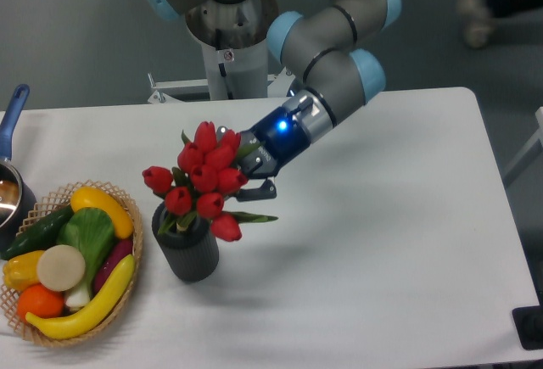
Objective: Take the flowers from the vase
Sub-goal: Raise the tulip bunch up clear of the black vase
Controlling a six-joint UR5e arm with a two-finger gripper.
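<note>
The claw is clenched on the tulip bunch, whose stems are drawn up to about the rim of the grey vase on the bench, so a sideways drag could tip it.

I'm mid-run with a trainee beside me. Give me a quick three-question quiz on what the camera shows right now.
1. True or false: the gripper is closed on the flowers.
2. What stands just left of the vase? A) a basket of fruit and vegetables B) a stack of plates C) a kettle
3. Fill in: the flowers' lower end, by this view, is still at the vase's ____.

Key
1. True; its fingers meet in the bunch on its right side.
2. A.
3. Rim; whether the stems have cleared it cannot be told.
</note>
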